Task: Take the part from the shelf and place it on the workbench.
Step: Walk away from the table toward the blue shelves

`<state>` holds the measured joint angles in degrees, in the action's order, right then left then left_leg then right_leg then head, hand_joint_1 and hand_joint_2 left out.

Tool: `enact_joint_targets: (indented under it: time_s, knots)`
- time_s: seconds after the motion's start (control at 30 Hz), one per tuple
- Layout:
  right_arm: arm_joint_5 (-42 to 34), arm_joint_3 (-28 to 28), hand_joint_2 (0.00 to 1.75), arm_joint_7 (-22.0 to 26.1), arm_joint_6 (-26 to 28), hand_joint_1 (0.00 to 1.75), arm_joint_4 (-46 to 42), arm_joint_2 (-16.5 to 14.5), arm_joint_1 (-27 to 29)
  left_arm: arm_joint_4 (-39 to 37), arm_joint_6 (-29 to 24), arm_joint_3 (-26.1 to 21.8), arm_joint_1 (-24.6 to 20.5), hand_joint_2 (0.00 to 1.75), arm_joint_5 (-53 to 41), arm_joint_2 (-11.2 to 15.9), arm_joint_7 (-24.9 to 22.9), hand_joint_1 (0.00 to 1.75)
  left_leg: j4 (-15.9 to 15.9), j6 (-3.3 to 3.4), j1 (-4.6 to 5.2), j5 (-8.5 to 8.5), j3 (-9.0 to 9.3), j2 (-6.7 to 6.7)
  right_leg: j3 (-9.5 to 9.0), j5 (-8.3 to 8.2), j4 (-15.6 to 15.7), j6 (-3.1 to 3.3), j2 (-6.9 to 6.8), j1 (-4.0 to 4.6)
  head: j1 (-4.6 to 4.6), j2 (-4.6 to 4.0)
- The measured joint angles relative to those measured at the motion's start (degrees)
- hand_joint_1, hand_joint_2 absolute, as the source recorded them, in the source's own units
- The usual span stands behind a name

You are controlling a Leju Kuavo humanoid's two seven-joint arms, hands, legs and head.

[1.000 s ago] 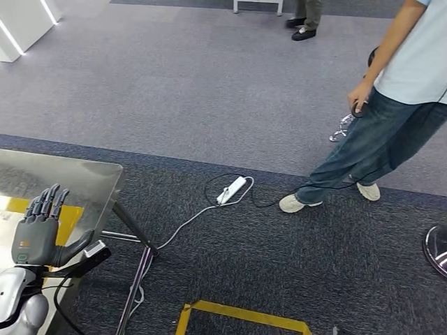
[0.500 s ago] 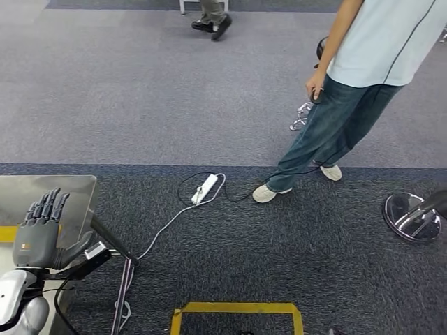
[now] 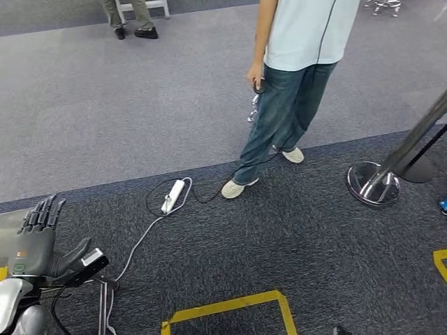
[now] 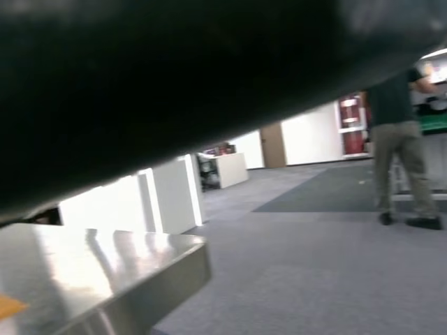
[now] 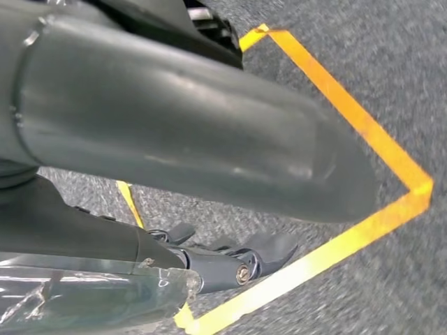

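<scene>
Left hand, grey with dark fingers spread, holds nothing beside the shiny steel tabletop; whether the right hand holds anything, I cannot tell. Part unseen, so its handling cannot be judged.

Two people stand on the floor: one in a light shirt and jeans at about one o'clock, and one at eleven o'clock of whom just trousers and dark shoes are seen. One white power strip lies on the dark carpet near the centre, and one round chrome stand base sits at three o'clock. There are two yellow tape outlines, one at six o'clock and one corner at four o'clock, and one robot hand at eight o'clock over one steel table.
</scene>
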<state>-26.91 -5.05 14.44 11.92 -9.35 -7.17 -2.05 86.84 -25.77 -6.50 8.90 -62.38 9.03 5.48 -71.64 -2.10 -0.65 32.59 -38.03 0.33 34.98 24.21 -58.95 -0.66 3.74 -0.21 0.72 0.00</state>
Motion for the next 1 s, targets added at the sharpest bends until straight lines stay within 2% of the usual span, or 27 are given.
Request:
enact_joint_targets:
  time_s: [0.03, 0.07, 0.1, 0.13, 0.17, 0.23, 0.27, 0.3, 0.37, 0.4, 0.43, 0.47, 0.5, 0.53, 0.6, 0.63, 0.67, 0.73, 0.77, 0.8, 0.87, 0.9, 0.93, 0.97, 1.0]
  knots:
    - [0.0, 0.0, 0.0, -0.1, 0.0, 0.0, 0.0, 0.0, 0.0, 0.1, 0.0, -0.1, 0.2, 0.0, 0.0, 0.0, 0.1, 0.0, 3.0, -0.1, -0.17, -2.12, 1.27, -0.54, -0.02, -0.06, 0.0, -0.14, 0.86, -0.11, 0.0, 0.0]
    - [0.0, 0.0, 0.0, -0.1, 0.0, 0.0, 0.0, 0.0, 0.0, 0.3, 0.0, -0.1, 0.3, 0.0, 0.0, -0.1, 0.1, 0.0, 6.6, -0.24, -0.48, -4.03, 2.88, -1.93, 0.04, -0.15, -0.1, -0.37, 1.65, -0.21, -0.02, 0.0]
    - [0.0, 0.1, 0.0, -0.2, 0.0, 0.0, 0.0, 0.0, 0.0, 0.5, 0.0, -0.2, 0.5, 0.0, 0.0, -0.1, 0.2, 0.0, 9.9, -0.26, -0.77, -5.23, 4.36, -3.37, 0.23, -0.2, -0.2, -0.67, 2.45, -0.21, -0.03, 0.0]
    - [0.0, 0.1, 0.0, -0.2, 0.1, 0.0, 0.0, 0.0, 0.0, 0.6, 0.0, -0.2, 0.8, 0.0, 0.0, -0.2, 0.2, 0.0, 12.1, -0.19, -0.95, -5.72, 5.3, -4.54, 0.49, -0.31, -0.3, -1.01, 3.15, -0.22, -0.03, 0.0]
    - [0.0, 0.1, 0.0, -0.2, 0.1, 0.0, 0.0, 0.0, 0.0, 0.7, 0.0, -0.3, 1.1, 0.0, 0.0, -0.3, 0.2, 0.0, 13.1, 0.06, -0.99, -5.67, 5.7, -5.16, 0.75, -0.47, -0.3, -1.42, 3.84, -0.27, -0.06, 0.0]
    - [0.0, 0.1, 0.0, -0.3, 0.0, 0.0, 0.0, 0.0, 0.3, 0.9, 0.0, -0.3, 1.8, 0.0, -0.1, -0.5, 0.2, 0.0, 13.4, 0.93, -0.81, -5.72, 5.81, -4.05, 1.29, -0.84, 0.1, -2.19, 5.01, -0.49, -0.06, 0.0]
    - [0.0, 0.2, 0.0, -0.4, 0.0, 0.0, 0.0, 0.0, 0.4, 1.0, 0.0, -0.3, 2.0, 0.0, -0.1, -0.6, 0.2, 0.0, 13.4, 1.38, -0.8, -5.83, 5.86, -3.38, 1.64, -0.65, -0.2, -2.48, 4.48, -0.47, -0.03, 0.0]
    - [0.0, 0.2, 0.0, -0.5, 0.0, 0.0, 0.0, 0.0, 0.5, 1.1, 0.0, -0.3, 2.2, 0.0, -0.1, -0.8, 0.3, 0.0, 13.5, 1.81, -0.81, -5.92, 5.9, -2.65, 2.37, 0.14, -1.4, -2.68, 3.09, -0.35, 0.15, 0.0]
    - [0.0, 0.3, 0.0, -0.5, -0.1, 0.0, 0.0, 0.0, 0.3, 1.3, -0.1, -0.4, 3.0, 0.0, -0.1, -0.9, 0.3, 0.0, 13.6, 2.4, -0.6, -5.88, 5.95, -1.1, 5.26, 3.59, -7.5, -2.92, -1.02, -0.08, 0.47, 0.0]
    - [0.0, 0.4, 0.0, -0.6, -0.2, 0.0, 0.0, 0.0, 0.2, 1.3, -0.2, -0.6, 3.5, 0.0, -0.1, -1.1, 0.3, 0.0, 13.6, 2.58, -0.4, -5.82, 5.96, -0.2, 7.19, 5.55, -11.7, -3.0, -2.4, -0.08, 0.59, 0.0]
    - [0.0, 0.5, 0.0, -0.6, -0.3, 0.0, 0.0, 0.0, 0.1, 1.3, -0.2, -0.8, 4.0, 0.0, -0.1, -1.2, 0.3, 0.0, 13.6, 2.68, -0.24, -5.76, 5.98, 0.69, 8.71, 6.87, -15.0, -3.05, -3.11, -0.11, 0.58, 0.0]
    - [0.0, 0.5, 0.0, -0.7, -0.4, 0.0, 0.0, 0.0, 0.2, 1.3, -0.3, -1.1, 4.4, 0.0, 0.0, -1.4, 0.3, 0.0, 13.6, 2.73, -0.13, -5.71, 6.02, 1.52, 9.28, 7.18, -16.6, -3.04, -3.44, -0.13, 0.59, 0.0]
    - [0.0, 0.7, 0.0, -0.7, -0.5, 0.0, 0.0, 0.0, 0.2, 1.3, -0.3, -1.5, 4.7, 0.0, 0.1, -1.6, 0.4, 0.0, 13.6, 2.72, -0.07, -5.63, 6.11, 2.27, 8.6, 6.4, -15.8, -2.98, -3.64, -0.13, 0.6, 0.0]
    - [0.0, 0.8, 0.0, -0.8, -0.5, 0.0, 0.0, 0.0, 0.3, 1.4, -0.4, -1.9, 5.0, 0.0, 0.2, -1.8, 0.6, 0.0, 13.6, 2.64, -0.05, -5.52, 6.26, 2.94, 6.74, 4.84, -12.8, -2.89, -4.03, -0.11, 0.61, 0.0]
    - [0.0, 1.0, 0.0, -0.8, -0.5, 0.0, 0.0, 0.0, 0.3, 1.7, -0.5, -2.7, 5.7, 0.0, 0.5, -2.1, 1.0, 0.0, 13.5, 2.2, 0.19, -5.12, 6.69, 4.17, 1.91, 2.07, -4.8, -2.49, -6.4, 0.07, 0.57, 0.0]
    - [0.0, 1.0, 0.0, -0.9, -0.5, 0.0, 0.0, -0.1, 0.2, 2.0, -0.5, -3.1, 6.0, 0.0, 0.6, -2.2, 1.3, 0.0, 13.5, 1.91, 0.35, -4.96, 6.88, 4.69, 0.33, 1.41, -2.2, -2.19, -7.25, 0.19, 0.51, 0.0]
    - [0.0, 1.1, 0.0, -0.9, -0.5, 0.0, 0.0, -0.1, 0.1, 2.2, -0.5, -3.5, 6.2, 0.0, 0.7, -2.4, 1.5, 0.0, 13.5, 1.63, 0.49, -4.86, 7.04, 5.18, -0.37, 1.25, -0.9, -1.88, -7.72, 0.33, 0.45, 0.0]
    - [0.0, 1.2, 0.0, -0.9, -0.6, 0.0, 0.0, -0.1, 0.1, 2.5, -0.6, -4.1, 6.5, 0.0, 0.8, -2.6, 1.6, 0.0, 13.8, 1.06, 0.48, -4.84, 7.31, 6.16, -0.23, 1.09, -0.7, -1.18, -6.52, 0.48, 0.4, 0.0]
    - [0.0, 1.3, 0.0, -1.0, -0.6, 0.0, 0.0, -0.1, 0.2, 2.6, -0.6, -4.3, 6.6, 0.0, 0.9, -2.7, 1.7, 0.0, 13.7, 0.74, 0.36, -4.59, 7.37, 5.79, -0.22, 0.92, -0.5, -0.83, -5.9, 0.42, 0.37, 0.0]
    - [0.0, 1.4, 0.0, -1.0, -0.5, 0.0, 0.0, -0.1, 0.2, 2.8, -0.6, -4.6, 6.8, 0.0, 0.9, -2.9, 1.8, 0.0, 12.8, 0.46, 0.23, -3.79, 7.05, 4.68, -0.28, 0.73, -0.3, -0.48, -5.23, 0.31, 0.32, 0.0]
    - [-0.3, 1.5, 0.0, -1.0, 0.0, 0.0, 0.0, -0.1, 0.1, 2.9, -0.6, -5.2, 7.3, 0.0, 1.0, -3.0, 2.0, 0.0, 7.6, 0.12, 0.07, -0.63, 4.71, 1.48, -0.4, 0.44, 0.0, 0.01, -3.77, 0.07, 0.09, 0.0]
    - [-0.4, 1.5, 0.0, -1.0, 0.3, 0.0, 0.0, -0.1, 0.0, 3.0, -0.6, -5.6, 7.7, 0.0, 1.1, -3.1, 2.0, 0.0, 3.7, 0.08, 0.06, 1.18, 2.8, 0.52, -0.38, 0.4, 0.0, 0.12, -3.0, 0.06, 0.02, 0.0]
    - [-0.5, 1.5, 0.0, -1.1, 0.4, 0.0, 0.0, -0.1, 0.0, 3.0, -0.6, -5.9, 7.9, 0.0, 1.1, -3.2, 2.1, 0.0, 0.4, 0.05, 0.07, 2.34, 1.03, 0.15, -0.36, 0.39, 0.0, 0.18, -2.17, 0.07, -0.03, 0.0]
    - [-0.5, 1.5, 0.0, -1.1, 0.4, 0.0, 0.0, -0.2, 0.1, 3.0, -0.6, -6.0, 8.1, 0.0, 1.1, -3.3, 2.1, 0.0, -1.6, 0.04, 0.07, 2.47, -0.13, 0.02, -0.37, 0.38, 0.0, 0.18, -1.34, 0.06, -0.06, 0.0]
    - [-0.5, 1.5, 0.0, -1.1, 0.4, 0.0, 0.0, -0.2, 0.1, 3.0, -0.6, -6.2, 8.2, 0.0, 1.1, -3.4, 2.2, 0.0, -1.4, 0.06, 0.03, 1.44, -0.34, -0.07, -0.39, 0.36, 0.0, 0.16, -0.51, 0.03, -0.05, 0.0]
